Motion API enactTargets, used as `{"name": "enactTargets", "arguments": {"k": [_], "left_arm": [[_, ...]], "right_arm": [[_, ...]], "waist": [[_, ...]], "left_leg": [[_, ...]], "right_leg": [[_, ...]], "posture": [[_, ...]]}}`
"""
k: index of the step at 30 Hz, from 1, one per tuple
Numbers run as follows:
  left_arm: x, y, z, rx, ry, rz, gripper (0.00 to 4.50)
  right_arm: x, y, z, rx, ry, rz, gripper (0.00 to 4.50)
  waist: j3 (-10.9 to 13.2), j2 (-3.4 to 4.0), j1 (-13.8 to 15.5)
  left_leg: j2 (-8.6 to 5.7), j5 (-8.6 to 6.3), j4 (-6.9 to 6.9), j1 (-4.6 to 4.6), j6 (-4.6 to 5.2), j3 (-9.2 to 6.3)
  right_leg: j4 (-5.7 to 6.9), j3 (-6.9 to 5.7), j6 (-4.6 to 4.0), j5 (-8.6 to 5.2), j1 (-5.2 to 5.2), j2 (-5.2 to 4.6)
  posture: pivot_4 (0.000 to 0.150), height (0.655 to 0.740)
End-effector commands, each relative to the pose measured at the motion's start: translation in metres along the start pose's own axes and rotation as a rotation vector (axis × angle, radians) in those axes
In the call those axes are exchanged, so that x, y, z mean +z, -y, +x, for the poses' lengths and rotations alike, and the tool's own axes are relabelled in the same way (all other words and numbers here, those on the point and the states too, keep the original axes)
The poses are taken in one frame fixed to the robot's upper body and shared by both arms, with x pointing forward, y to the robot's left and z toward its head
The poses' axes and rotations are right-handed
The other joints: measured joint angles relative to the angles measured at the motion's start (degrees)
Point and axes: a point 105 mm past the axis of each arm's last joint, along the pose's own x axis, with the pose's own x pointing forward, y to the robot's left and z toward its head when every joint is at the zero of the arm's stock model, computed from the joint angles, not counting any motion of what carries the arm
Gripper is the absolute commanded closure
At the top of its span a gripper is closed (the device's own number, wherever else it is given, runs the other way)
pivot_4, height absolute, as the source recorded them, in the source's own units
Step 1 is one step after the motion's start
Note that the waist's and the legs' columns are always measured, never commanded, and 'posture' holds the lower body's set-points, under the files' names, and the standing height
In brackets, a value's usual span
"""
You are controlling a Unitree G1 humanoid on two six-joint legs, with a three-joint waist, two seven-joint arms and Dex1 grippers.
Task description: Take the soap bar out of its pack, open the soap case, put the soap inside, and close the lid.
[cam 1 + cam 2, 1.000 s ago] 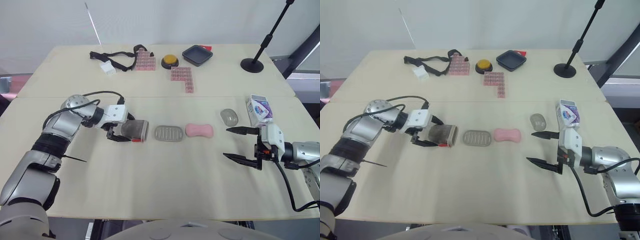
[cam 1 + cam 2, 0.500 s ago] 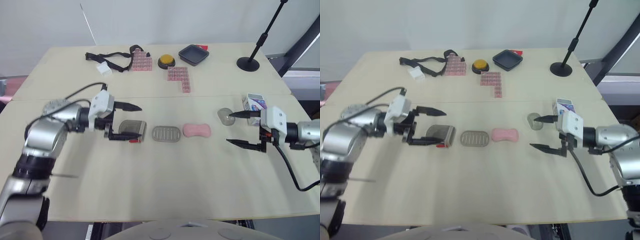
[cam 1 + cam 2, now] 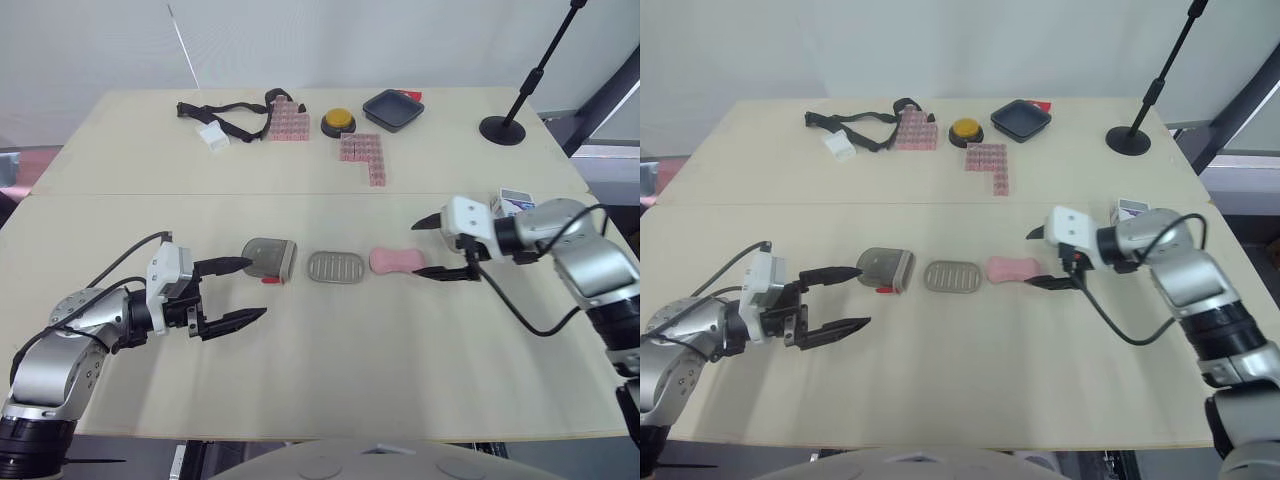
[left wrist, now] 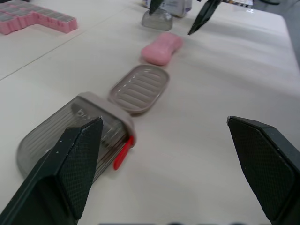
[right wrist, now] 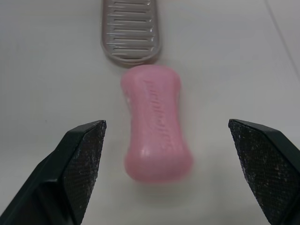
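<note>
Both arms' jaws spread | soap outside soap case, just beside drain tray

Left pincer spread wide, pointing right; right pincer spread wide, pointing left.

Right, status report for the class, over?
Left gripper open, short of soap case. Right gripper open, aimed at unwrapped soap bar, no grip yet. Nothing between.

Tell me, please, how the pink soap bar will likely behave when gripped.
The pink waisted soap bar looks smooth and solid, so probably stiff but slippery. Lying flat, it should slide rather than roll when pushed.
</note>
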Motion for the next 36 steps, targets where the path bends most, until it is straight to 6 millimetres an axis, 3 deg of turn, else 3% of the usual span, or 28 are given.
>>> {"name": "enactTargets", "arguments": {"k": [1, 11, 19, 20, 22, 28, 32, 36], "left_arm": [[0.006, -0.007, -0.009, 0.04, 0.007, 0.061, 0.01], [0.005, -0.006, -0.014, -0.039, -0.009, 0.064, 0.01], [0.01, -0.021, -0.008, -0.077, -0.006, 0.112, 0.01], [0.011, -0.022, -0.006, -0.078, -0.003, 0.117, 0.0], [0.014, -0.022, -0.002, -0.087, 0.009, 0.12, 0.0], [0.018, -0.025, 0.003, -0.096, 0.022, 0.126, 0.0], [0.019, -0.025, 0.004, -0.1, 0.021, 0.126, 0.0], [0.018, -0.022, 0.004, -0.108, 0.019, 0.12, 0.0]], "right_arm": [[0.006, 0.003, 0.004, 0.011, -0.025, -0.024, 0.0], [0.002, 0.006, 0.022, -0.017, -0.084, 0.045, 0.0], [0.006, 0.005, 0.028, -0.06, -0.084, 0.121, 0.0], [0.004, 0.004, 0.028, -0.058, -0.099, 0.118, 0.43], [0.003, 0.003, 0.028, -0.057, -0.109, 0.114, 0.78], [0.004, 0.001, 0.027, -0.052, -0.112, 0.105, 2.79], [0.007, -0.001, 0.024, -0.044, -0.104, 0.068, 2.88], [0.042, 0.006, 0.025, -0.044, -0.041, -0.048, 2.88]], "waist": [[0.0, -0.01, 0.07], [0.0, 0.0, 0.06], [0.0, 0.0, 0.14], [0.0, 0.0, 0.15], [0.0, 0.0, 0.15], [0.0, 0.0, 0.17], [0.0, 0.0, 0.17], [0.0, 0.0, 0.02]], "left_leg": [[0.0, 0.0, 0.0, -0.01, 0.0, 0.01], [0.01, 0.01, 0.01, 0.0, -0.03, 0.03], [0.01, 0.03, 0.02, 0.02, -0.05, 0.06], [0.01, 0.03, 0.02, 0.01, -0.05, 0.06], [0.01, 0.03, 0.02, 0.0, -0.05, 0.06], [0.01, 0.03, 0.03, -0.01, -0.05, 0.06], [0.01, 0.03, 0.03, -0.01, -0.05, 0.06], [0.01, 0.04, 0.03, -0.02, -0.05, 0.07]], "right_leg": [[0.07, 0.01, 0.0, 0.0, 0.0, 0.0], [0.22, 0.03, 0.0, 0.0, -0.07, 0.01], [0.31, 0.06, -0.01, 0.0, -0.11, 0.01], [0.32, 0.06, -0.01, 0.0, -0.11, 0.01], [0.33, 0.06, -0.01, 0.0, -0.13, 0.01], [0.35, 0.06, -0.01, 0.0, -0.14, 0.01], [0.36, 0.07, -0.01, 0.0, -0.14, 0.01], [0.38, 0.07, -0.01, 0.0, -0.16, 0.01]], "posture": [[0.15, 0.74], [0.15, 0.74], [0.15, 0.74], [0.15, 0.74], [0.15, 0.74], [0.15, 0.74], [0.15, 0.74], [0.15, 0.74]]}}
